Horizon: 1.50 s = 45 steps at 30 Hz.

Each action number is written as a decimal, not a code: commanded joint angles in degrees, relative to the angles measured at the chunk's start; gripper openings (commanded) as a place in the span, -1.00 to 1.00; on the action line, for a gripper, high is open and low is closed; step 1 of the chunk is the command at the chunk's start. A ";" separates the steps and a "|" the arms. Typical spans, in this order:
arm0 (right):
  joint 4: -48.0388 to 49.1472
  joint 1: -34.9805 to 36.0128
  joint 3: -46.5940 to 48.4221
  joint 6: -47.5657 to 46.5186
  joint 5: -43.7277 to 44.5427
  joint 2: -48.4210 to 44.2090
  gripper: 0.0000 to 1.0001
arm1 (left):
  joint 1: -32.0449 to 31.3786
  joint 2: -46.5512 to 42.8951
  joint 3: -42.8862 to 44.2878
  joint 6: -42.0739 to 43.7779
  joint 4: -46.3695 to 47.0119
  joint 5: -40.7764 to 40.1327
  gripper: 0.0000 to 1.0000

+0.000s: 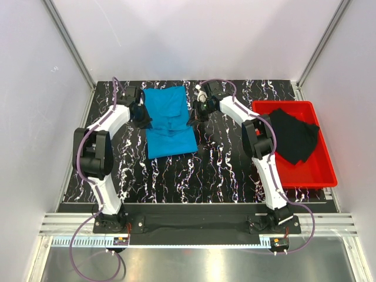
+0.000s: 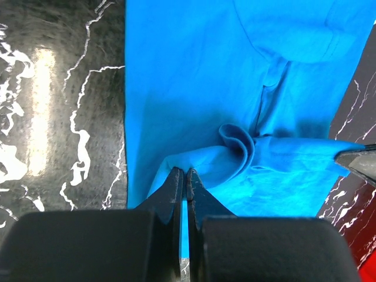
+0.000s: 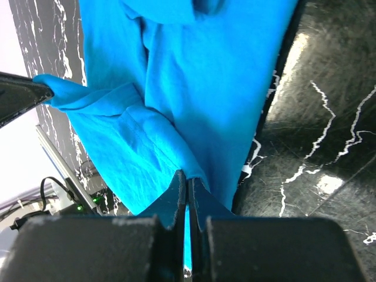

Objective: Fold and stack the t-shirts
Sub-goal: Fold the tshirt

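Both sides are clenched on cloth. My left gripper [image 2: 183, 176] pinches the left edge of the sky-blue t-shirt [image 1: 169, 120], and my right gripper [image 3: 187, 179] pinches its right edge. On both, the jaws are pressed flat with fabric between them. The shirt lies on the table [image 1: 223, 164] between the arms, far part doubled and bunched, near part flat. The black t-shirt [image 1: 296, 135] sits crumpled in the red tray [image 1: 326, 176] on the right.

Handling call: thin knit, light and limp with no stiffness, so it will likely sag between the grips and drag on the tabletop. Best hold is opposite side edges, level, span taut so the fold lands straight. Both pinches look shallow, so a layer could slip out.
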 commanded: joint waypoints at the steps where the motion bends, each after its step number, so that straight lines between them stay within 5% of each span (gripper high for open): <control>1: 1.44 -0.87 2.32 1.04 -1.90 0.19 -0.96 | 0.28 -0.21 1.82 1.20 1.39 2.66 -0.99; 26: 4.08 -2.45 13.75 5.34 -5.86 8.80 -0.75 | 4.32 10.42 12.90 1.73 -4.06 2.04 -0.70; 34: 5.40 -3.15 16.64 7.10 -5.33 11.17 -0.33 | 4.67 9.37 15.62 1.73 -4.32 -0.94 -0.13; 35: 5.31 -3.50 17.96 7.63 -5.07 11.79 -0.16 | 4.67 9.19 16.58 1.82 -5.02 -1.55 -0.11; 41: 3.21 -5.17 24.28 7.72 -2.61 11.36 0.18 | 4.76 4.02 19.50 4.02 -6.87 -4.20 -0.06; 45: 0.74 -5.44 20.71 6.14 -0.93 6.72 0.24 | 4.58 -0.64 12.30 4.19 -2.06 6.05 -0.12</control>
